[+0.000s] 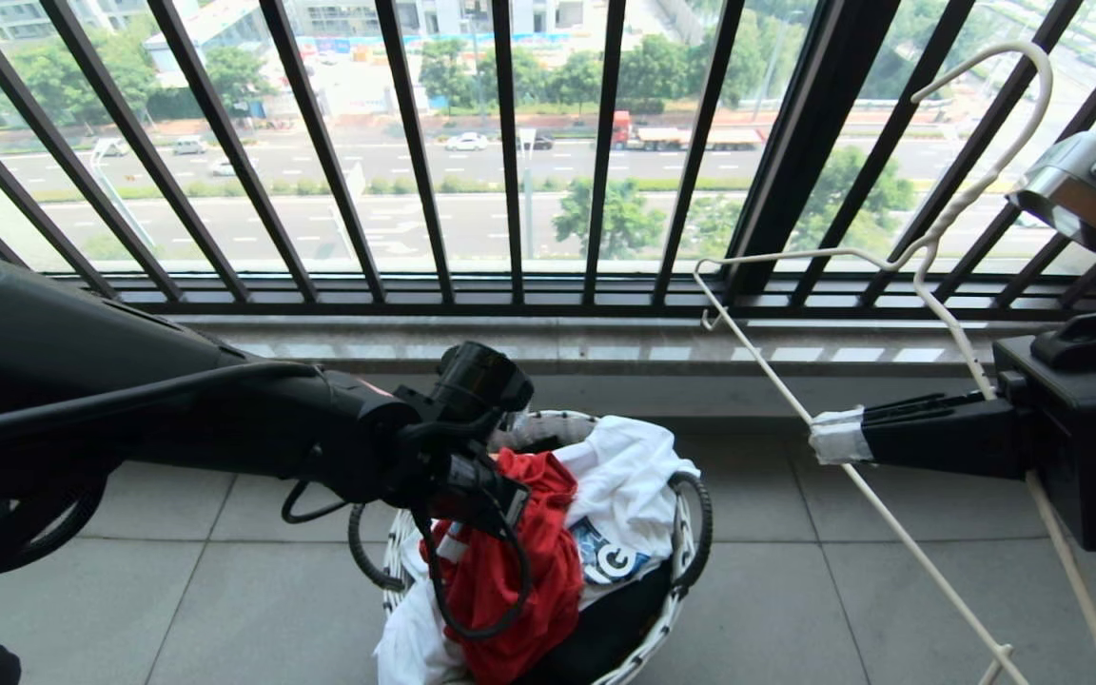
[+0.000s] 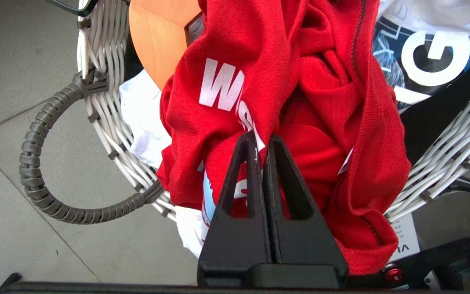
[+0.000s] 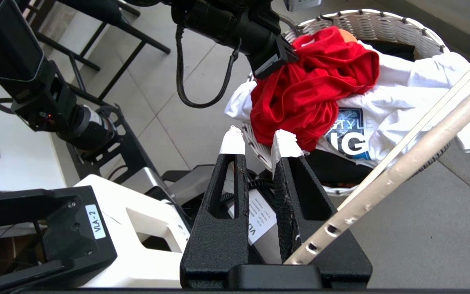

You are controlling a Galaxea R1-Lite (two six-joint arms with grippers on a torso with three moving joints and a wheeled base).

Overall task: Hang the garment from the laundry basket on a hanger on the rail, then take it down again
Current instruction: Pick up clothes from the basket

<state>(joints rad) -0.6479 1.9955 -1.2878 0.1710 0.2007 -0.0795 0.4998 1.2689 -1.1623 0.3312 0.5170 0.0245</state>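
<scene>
Red T-shirt (image 2: pixel 308 102) bunched in a crumpled heap on top of the laundry basket (image 1: pixel 676 590), spilling over its near rim. Bright red knit, white block lettering plus a light-blue print patch showing among the folds, dark-stitched seam along one edge. Lay over a white printed T-shirt (image 1: pixel 629 485) and something black lower in the basket. Basket was white woven wicker with grey ribbed loop handles, stood on the grey tiled floor (image 1: pixel 225 590) below the black barred window railing (image 1: pixel 510 152).

Left end effector (image 2: pixel 261 141) down at the basket, fingers pinched together on a fold of the red fabric near the lettering. Left arm (image 1: pixel 129 400) reached in across the head view.

Right end effector (image 1: pixel 829 436) held up beside the basket, well apart from it, white-taped fingertips (image 3: pixel 232 141) narrow, clamped on a shoulder arm of the white wire hanger (image 1: pixel 929 252). Hanger tilted, hook (image 1: pixel 1014 67) upward against the railing.
</scene>
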